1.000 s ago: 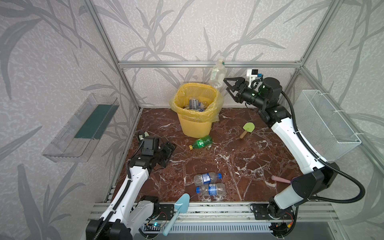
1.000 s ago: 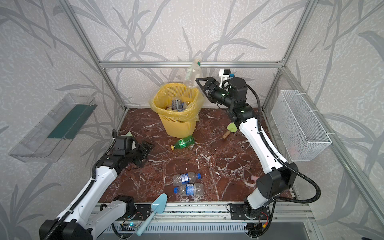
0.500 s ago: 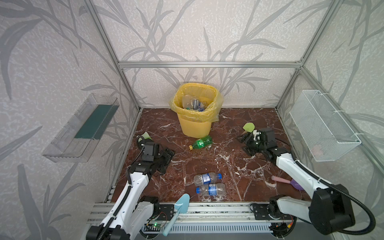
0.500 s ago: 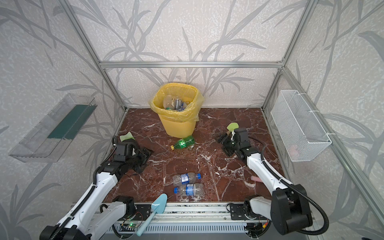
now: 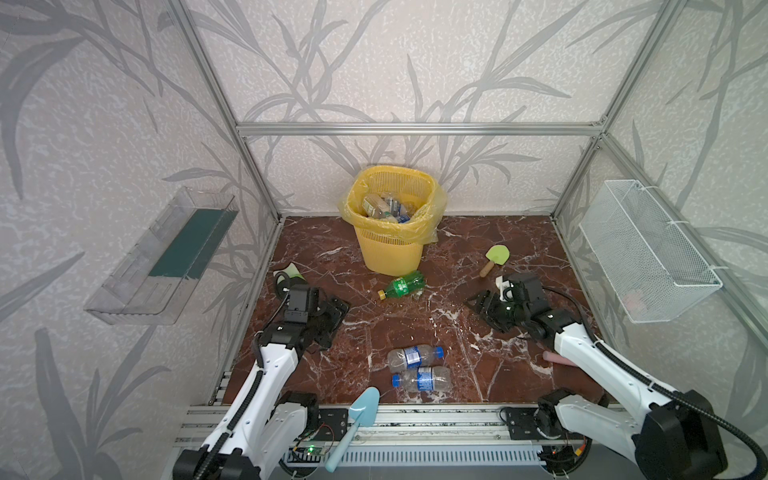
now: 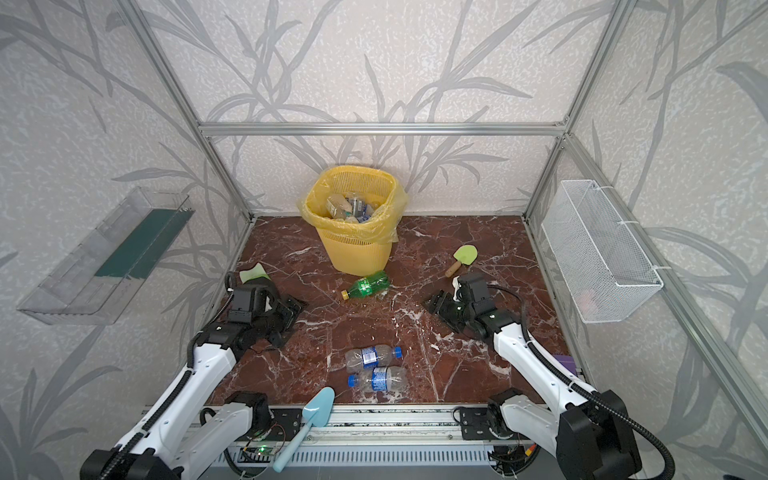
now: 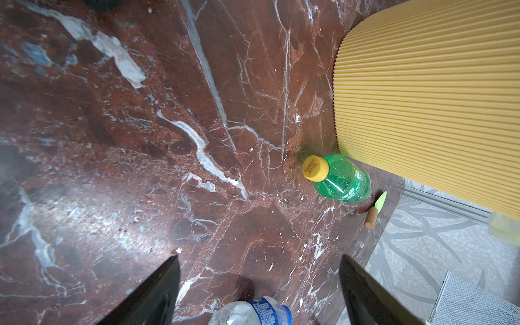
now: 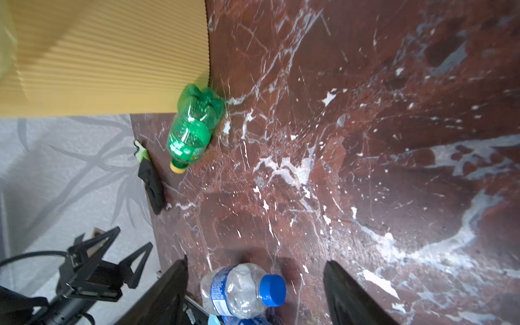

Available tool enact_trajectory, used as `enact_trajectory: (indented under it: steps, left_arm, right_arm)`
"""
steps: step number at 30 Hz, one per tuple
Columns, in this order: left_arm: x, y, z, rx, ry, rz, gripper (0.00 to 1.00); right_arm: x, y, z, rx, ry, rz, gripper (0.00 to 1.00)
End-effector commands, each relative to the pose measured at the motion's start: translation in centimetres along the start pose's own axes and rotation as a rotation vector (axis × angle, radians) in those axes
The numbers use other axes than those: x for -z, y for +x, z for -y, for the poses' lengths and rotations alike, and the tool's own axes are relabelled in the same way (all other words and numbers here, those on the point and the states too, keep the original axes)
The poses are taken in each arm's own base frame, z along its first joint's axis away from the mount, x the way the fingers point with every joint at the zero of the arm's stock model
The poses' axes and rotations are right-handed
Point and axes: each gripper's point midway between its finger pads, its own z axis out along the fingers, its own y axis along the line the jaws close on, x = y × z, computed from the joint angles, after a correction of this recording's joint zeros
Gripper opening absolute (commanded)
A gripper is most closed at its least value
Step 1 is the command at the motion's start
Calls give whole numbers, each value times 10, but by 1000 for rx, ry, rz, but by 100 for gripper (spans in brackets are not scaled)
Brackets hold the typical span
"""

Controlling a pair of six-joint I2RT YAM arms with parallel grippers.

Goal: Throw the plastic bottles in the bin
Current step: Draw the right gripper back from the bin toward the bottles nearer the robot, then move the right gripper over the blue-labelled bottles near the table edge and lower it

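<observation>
Grippers low over the marble floor (image 5: 453, 332): left gripper (image 5: 334, 308) spread wide, empty; right gripper (image 5: 480, 305) parted, empty. Green bottle (image 5: 402, 286) lies just beside the bin (image 5: 390, 253); two clear bottles (image 5: 411, 357) lie nearer the front.

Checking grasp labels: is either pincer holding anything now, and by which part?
Nothing is held: left pincer and right pincer both stand open, empty.
</observation>
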Motion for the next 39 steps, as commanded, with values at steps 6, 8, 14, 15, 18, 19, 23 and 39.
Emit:
enact_trajectory:
  steps: [6, 8, 14, 15, 18, 19, 23, 39]
  left_arm:
    - [-3, 4, -7, -4, -8, -19, 88]
    - [-3, 4, -8, -3, -8, -19, 88]
    - [-3, 6, -11, 3, -6, -17, 88]
    - [-3, 6, -12, 4, -5, -18, 88]
    - [-2, 7, -13, 5, -5, -16, 88]
    - [-2, 7, -13, 5, -4, -14, 88]
    - [-1, 7, -13, 5, -2, -10, 88]
    - [-2, 7, -14, 7, -6, -14, 88]
  right_arm:
    - [-7, 22, -12, 205, 56, -51, 76]
    - [-11, 28, -18, 275, 60, -61, 75]
    - [-18, 78, -66, 838, -28, -132, 72]
    - [-17, 89, -71, 952, -44, -148, 71]
    - [-12, 121, -76, 1190, -99, -238, 72]
    - [-10, 131, -75, 1242, -120, -271, 73]
    - [-2, 155, -67, 1352, -149, -391, 72]
    - [-18, 206, -37, 1583, -1, -631, 68]
